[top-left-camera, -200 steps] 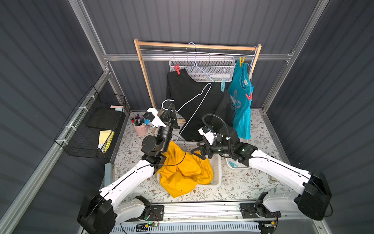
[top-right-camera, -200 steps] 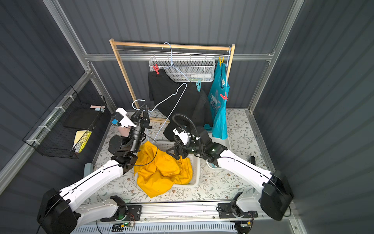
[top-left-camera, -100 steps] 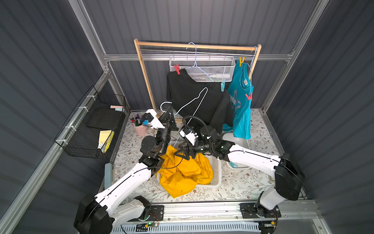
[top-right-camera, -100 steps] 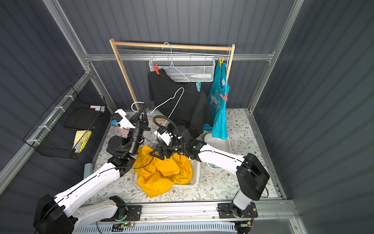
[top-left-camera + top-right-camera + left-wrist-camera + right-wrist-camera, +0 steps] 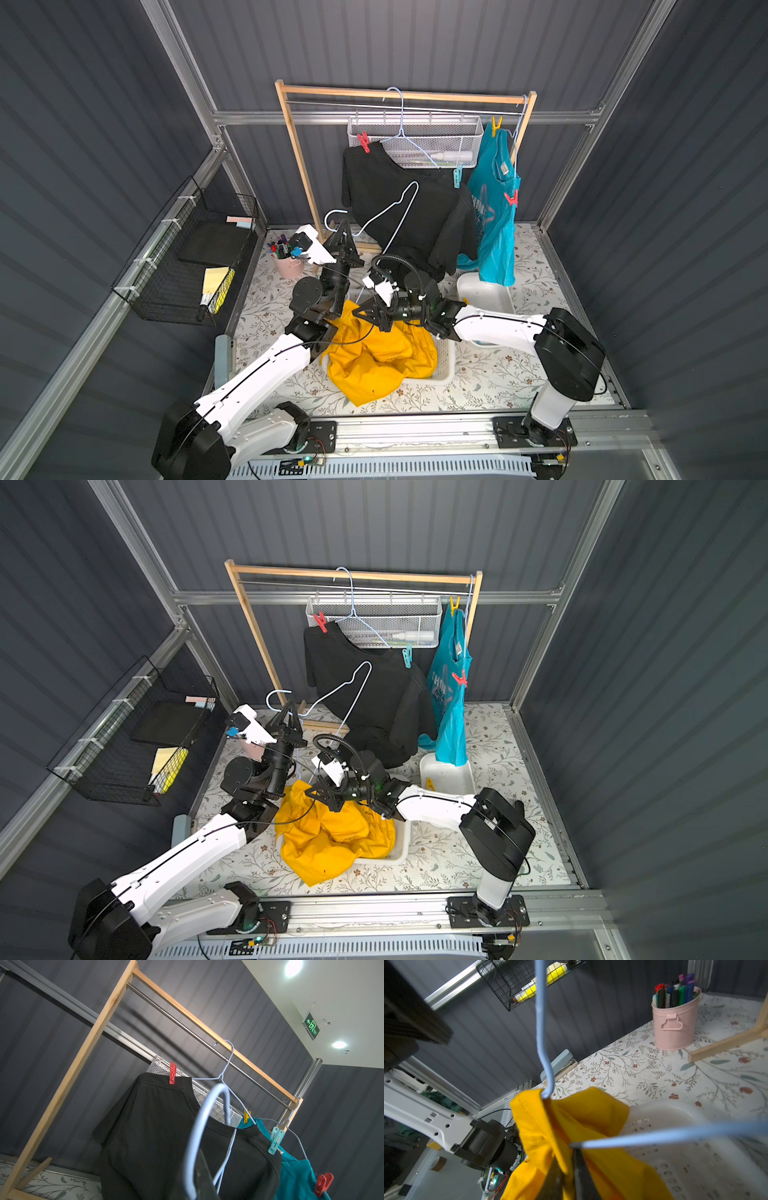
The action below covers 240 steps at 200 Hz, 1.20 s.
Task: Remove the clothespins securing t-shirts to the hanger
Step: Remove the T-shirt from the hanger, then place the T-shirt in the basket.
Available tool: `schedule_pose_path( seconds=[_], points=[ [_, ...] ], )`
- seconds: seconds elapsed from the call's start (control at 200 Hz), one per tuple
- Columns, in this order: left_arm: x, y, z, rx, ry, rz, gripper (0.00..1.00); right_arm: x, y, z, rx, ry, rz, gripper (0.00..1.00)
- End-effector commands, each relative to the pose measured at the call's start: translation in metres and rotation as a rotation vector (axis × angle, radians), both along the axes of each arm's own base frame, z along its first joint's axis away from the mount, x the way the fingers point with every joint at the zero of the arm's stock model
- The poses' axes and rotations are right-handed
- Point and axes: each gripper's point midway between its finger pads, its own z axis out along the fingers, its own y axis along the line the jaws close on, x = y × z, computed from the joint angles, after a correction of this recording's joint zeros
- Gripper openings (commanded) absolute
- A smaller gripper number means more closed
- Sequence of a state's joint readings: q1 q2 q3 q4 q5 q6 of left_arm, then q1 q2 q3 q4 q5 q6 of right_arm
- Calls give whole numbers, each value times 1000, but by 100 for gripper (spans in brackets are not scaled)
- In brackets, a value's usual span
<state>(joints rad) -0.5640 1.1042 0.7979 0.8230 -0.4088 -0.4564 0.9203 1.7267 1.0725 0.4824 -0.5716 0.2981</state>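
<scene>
Four pegs (image 5: 364, 142) sit on the rack (image 5: 332, 90), pinning the black shirt (image 5: 374, 183) and teal shirt (image 5: 494, 232): probably light, stiff, springy, best squeezed at their tails. The left gripper (image 5: 343, 226) is clamped on the loose hanger (image 5: 540, 1022); the right gripper (image 5: 358, 313) pinches the soft yellow shirt (image 5: 374, 361).

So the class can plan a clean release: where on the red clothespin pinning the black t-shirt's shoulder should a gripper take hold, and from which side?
Grip the two free tails at the top of the red clothespin, not its lower end, which bites the black t-shirt. It stands nearly upright, tails clear above the cloth, so probably come from above and squeeze them together.
</scene>
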Motion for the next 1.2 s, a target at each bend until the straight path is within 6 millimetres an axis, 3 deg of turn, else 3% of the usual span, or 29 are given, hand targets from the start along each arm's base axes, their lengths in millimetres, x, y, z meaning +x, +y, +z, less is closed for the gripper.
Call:
schedule_pose_path(
  seconds=[0.0, 0.105, 0.47, 0.675, 0.82, 0.865, 0.96, 0.991, 1.091, 1.131, 1.196],
  points=[
    [-3, 13, 9, -31, -1, 53, 0, -16, 2, 10, 28, -29, 33, 8],
    [0, 15, 7, -28, 6, 77, 0, -31, -1, 9, 17, -44, 47, 0],
    [6, 17, 1, -30, 8, 109, 0, -80, -8, 17, -40, -110, 133, 0],
    [8, 14, -1, -40, 8, 96, 0, -84, -1, 22, -48, -102, 144, 0],
    [7, 17, 1, -38, 8, 112, 0, -76, -11, -6, -127, -83, 75, 1],
    [7, 17, 2, -32, 8, 115, 0, -74, -17, -16, -160, -78, 49, 10],
    [7, 18, 2, -28, 10, 121, 0, -65, -40, -46, -267, -46, -58, 48],
    [7, 18, 0, -25, 13, 121, 0, -61, -48, -53, -292, -50, -97, 56],
    [7, 19, -1, -25, 16, 126, 0, -55, -71, -62, -332, -57, -184, 77],
    [7, 19, -2, -26, 18, 129, 0, -53, -79, -60, -333, -68, -209, 97],
    [8, 19, -3, -21, 20, 129, 0, -50, -87, -52, -328, -90, -237, 99]
  ],
)
